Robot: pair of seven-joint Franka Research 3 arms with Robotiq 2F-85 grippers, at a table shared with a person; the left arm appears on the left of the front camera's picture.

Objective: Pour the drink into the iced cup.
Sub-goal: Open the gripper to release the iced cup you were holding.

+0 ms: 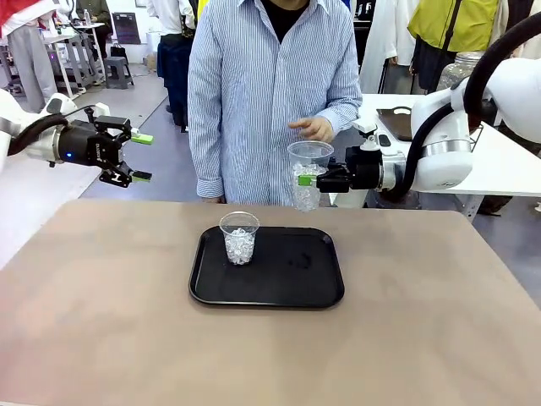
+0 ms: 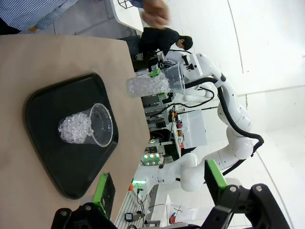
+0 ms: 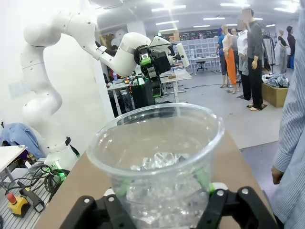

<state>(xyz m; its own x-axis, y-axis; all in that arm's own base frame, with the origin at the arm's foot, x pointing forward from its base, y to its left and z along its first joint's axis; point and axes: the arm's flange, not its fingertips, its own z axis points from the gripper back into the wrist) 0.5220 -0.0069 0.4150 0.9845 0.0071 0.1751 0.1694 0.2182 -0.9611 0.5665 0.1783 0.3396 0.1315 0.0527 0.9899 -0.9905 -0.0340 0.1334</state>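
Step (judged): carry, then pour; no tilt yet.
Right claw (image 1: 306, 179): clenched low on the held cup (image 1: 309, 157), which is upright and raised beyond the tray's far edge.
Held cup contents: ice is plain to see; can't tell if there's liquid under it.
Left claw (image 1: 140, 157): released, jaws wide, nothing in it, hanging off the surface's (image 1: 101, 330) far-left side.
Iced cup (image 1: 239, 238): upright on the black tray (image 1: 317, 288), in the left half, apart from the held cup.
Person's hand (image 1: 314, 128): just above the held cup's rim; contact unclear.
Doing it well: wait till the hand clears. Bring the rim over the iced cup's mouth and keep it low. Tip slowly, since loose ice could slide out in a lump. Thin plastic, so don't squeeze harder.
Front view adds: how the cups, tray and both arms lie across the surface.
L wrist view adds: both cups in one sideways shot with a clear gap between them, and the tray cup's ice fill.
R wrist view adds: a close look at the held cup's rim, ice piled low inside, a finger on each side of its wall.
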